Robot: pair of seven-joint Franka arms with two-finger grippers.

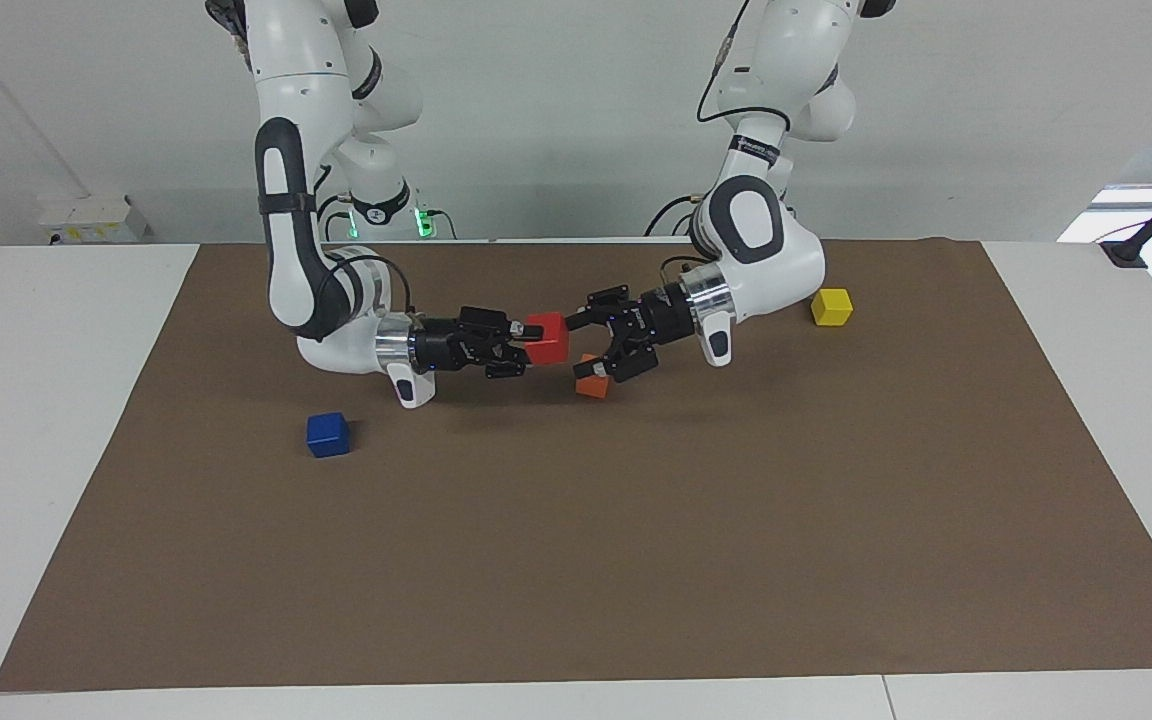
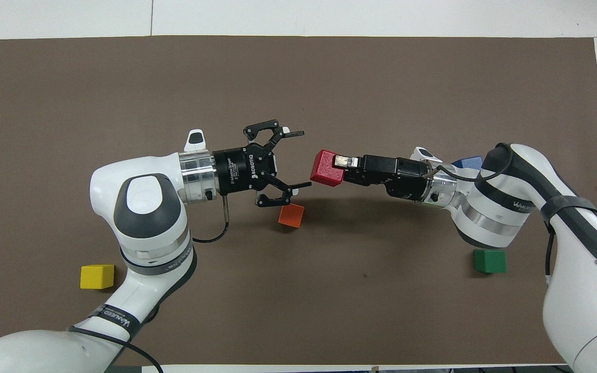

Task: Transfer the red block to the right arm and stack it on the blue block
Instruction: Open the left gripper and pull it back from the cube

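A: Big brown mat fills nearly the whole overhead frame, with the white table showing at its edges.

B: And two white arms on it. The right arm comes in from the lower right of the overhead shot, the left arm from the lower left.

A: Right gripper, just right of centre frame, is clamped tight on the red block. Block's up in the air, off the mat, tilted a touch.

B: Left gripper?

A: Fingers spread wide, nothing between them, left of centre. There's clear mat between its fingertips and the red block.

B: In the facing view the red block sits dead centre, above the mat, with the orange block just below and to its right.

A: Orange block lies on the mat, under the left gripper's lower finger.

B: Blue block?

A: Left of centre in the facing view, on the mat, below the right arm's wrist. Overhead, only its top corner peeks past that arm.

B: Green block at lower right overhead, yellow block at lower left.
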